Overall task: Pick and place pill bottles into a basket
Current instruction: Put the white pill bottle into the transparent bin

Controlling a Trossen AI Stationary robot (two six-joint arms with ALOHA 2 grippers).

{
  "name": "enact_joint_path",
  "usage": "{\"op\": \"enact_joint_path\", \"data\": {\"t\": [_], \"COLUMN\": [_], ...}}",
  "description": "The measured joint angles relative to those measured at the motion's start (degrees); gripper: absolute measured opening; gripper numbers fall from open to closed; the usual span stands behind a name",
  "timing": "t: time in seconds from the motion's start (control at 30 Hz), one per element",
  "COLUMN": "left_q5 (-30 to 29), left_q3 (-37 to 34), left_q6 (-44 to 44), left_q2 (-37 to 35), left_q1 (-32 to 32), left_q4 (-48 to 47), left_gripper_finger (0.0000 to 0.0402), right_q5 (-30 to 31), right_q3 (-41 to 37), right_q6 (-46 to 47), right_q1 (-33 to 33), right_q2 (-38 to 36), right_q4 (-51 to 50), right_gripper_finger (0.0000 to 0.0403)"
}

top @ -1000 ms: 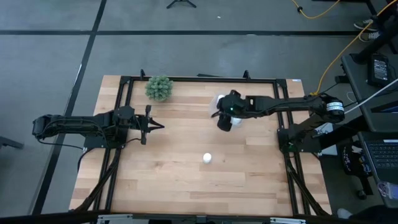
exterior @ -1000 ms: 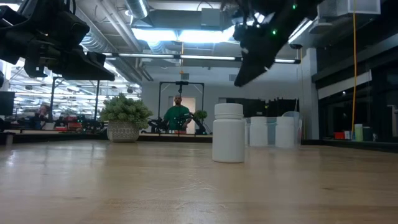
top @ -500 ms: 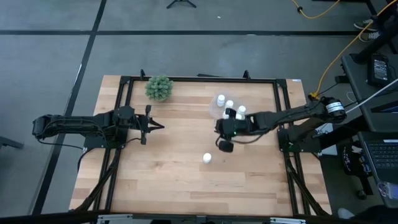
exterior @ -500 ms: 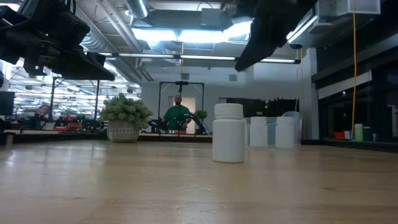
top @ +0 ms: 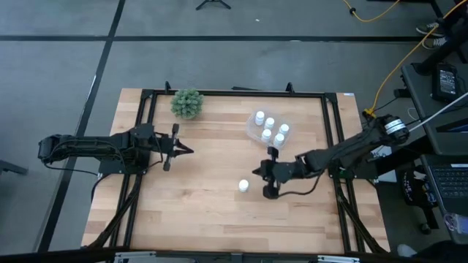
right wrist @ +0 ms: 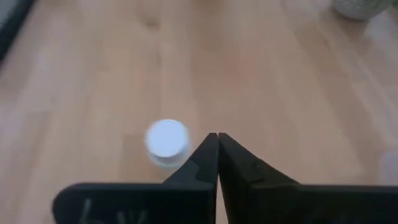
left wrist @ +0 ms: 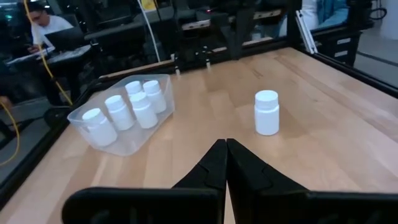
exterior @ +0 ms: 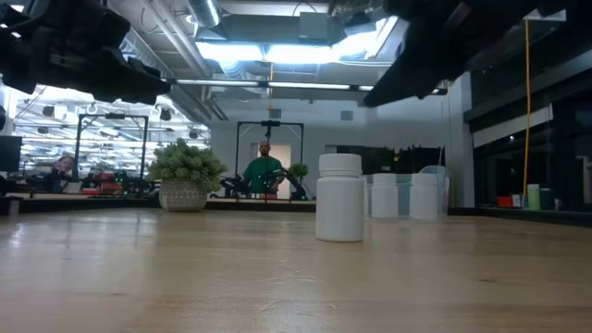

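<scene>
One white pill bottle [top: 243, 185] [right wrist: 166, 140] [exterior: 339, 197] stands upright on its base on the wooden table, apart from the rest. My right gripper [top: 257, 173] [right wrist: 213, 135] hangs shut above the table just to the right of this bottle, holding nothing. The clear basket [top: 256, 131] [left wrist: 81, 121] sits at the far right of the table with several white bottles [top: 270, 122] upright in it. My left gripper [top: 189, 150] [left wrist: 225, 144] waits shut over the table's left half.
A small green plant [top: 187, 103] [exterior: 187, 176] stands near the far edge, left of the basket. A black frame [top: 234, 91] rims the table. Bare wood lies along the near side. A person [exterior: 265, 171] stands in the room behind.
My right gripper has left the spot above the basket and travelled toward the table's near edge, ending beside the lone bottle. The bottles in the basket, which the gripper covered before, now show. The lone bottle has not moved.
</scene>
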Motion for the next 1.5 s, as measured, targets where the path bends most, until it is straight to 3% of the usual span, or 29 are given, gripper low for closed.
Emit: {"op": "enact_joint_path", "data": {"t": [0.23,0.43,0.73,1.1,1.23,1.5], "left_q5": [-0.31,-0.38,-0.42,-0.42,-0.42,-0.42], "left_q3": [0.00,-0.02,0.00,0.00,0.00,0.00], "left_q6": [-0.39,-0.39,-0.41,-0.64,-2.50,-2.97], "left_q2": [0.00,0.00,0.00,0.00,0.00,0.00], "left_q1": [-0.02,0.00,0.00,0.00,-0.02,0.00], "left_q4": [-0.02,-0.02,-0.04,-0.11,-0.47,-0.86], "left_gripper_finger": [0.0002,0.0002,0.0002,0.0002,0.0002,0.0002], "right_q5": [-0.39,-0.38,-4.45,-4.45,-4.38,-4.33], "right_q3": [-0.11,-0.13,-0.11,-0.11,-0.11,-0.11], "right_q6": [5.87,9.07,9.11,7.29,7.41,7.42], "right_q1": [3.30,3.34,3.41,3.64,3.67,2.83], "right_q2": [-0.82,-0.82,-0.12,7.39,8.54,12.72], "right_q4": [1.29,2.93,4.50,10.44,10.31,11.07], "right_gripper_finger": [0.0010,0.0035,0.0145,0.0297,0.0317,0.0319]}}
